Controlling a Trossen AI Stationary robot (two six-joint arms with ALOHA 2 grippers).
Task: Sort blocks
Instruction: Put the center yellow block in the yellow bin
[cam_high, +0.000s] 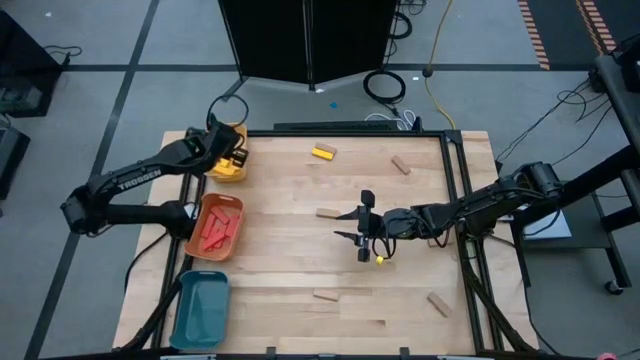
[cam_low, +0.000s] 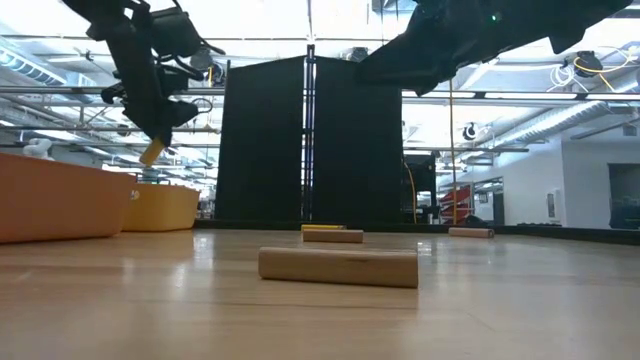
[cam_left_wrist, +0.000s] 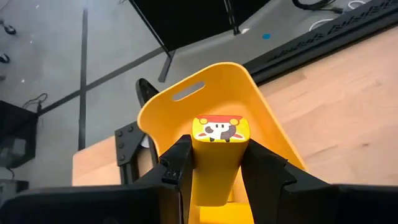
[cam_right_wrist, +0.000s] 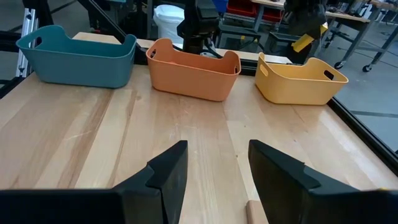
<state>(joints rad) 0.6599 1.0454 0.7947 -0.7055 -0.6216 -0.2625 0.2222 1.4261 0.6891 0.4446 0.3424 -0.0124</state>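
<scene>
My left gripper (cam_high: 232, 155) hangs over the yellow tray (cam_high: 228, 170) at the table's far left, shut on a yellow block (cam_left_wrist: 219, 155). In the low view that block (cam_low: 151, 152) tilts above the tray (cam_low: 165, 206). My right gripper (cam_high: 350, 226) is open, raised over mid-table and pointing left, with a tan block (cam_right_wrist: 255, 213) below its fingers. Other blocks lie flat on the table: a yellow one (cam_high: 323, 152) and tan ones (cam_high: 401, 165), (cam_high: 329, 213), (cam_high: 327, 295), (cam_high: 438, 304). Red blocks (cam_high: 218, 232) lie in the orange tray (cam_high: 200, 212). My left gripper pinches the yellow block between its two fingers (cam_left_wrist: 177, 168) on its long sides, and the fingers cross it. The end with a printed picture (cam_left_wrist: 221, 129) faces the wrist camera. The block is lifted clear and slants down over the yellow tray's inside (cam_left_wrist: 211, 93).
Three trays stand along the table's left edge: yellow, orange, and teal (cam_high: 200, 310) nearest. A small yellow piece (cam_high: 380, 259) hangs from the right arm. A dark frame rail (cam_high: 460, 190) runs along the table's right side. Bare wood stretches between the trays and my right gripper.
</scene>
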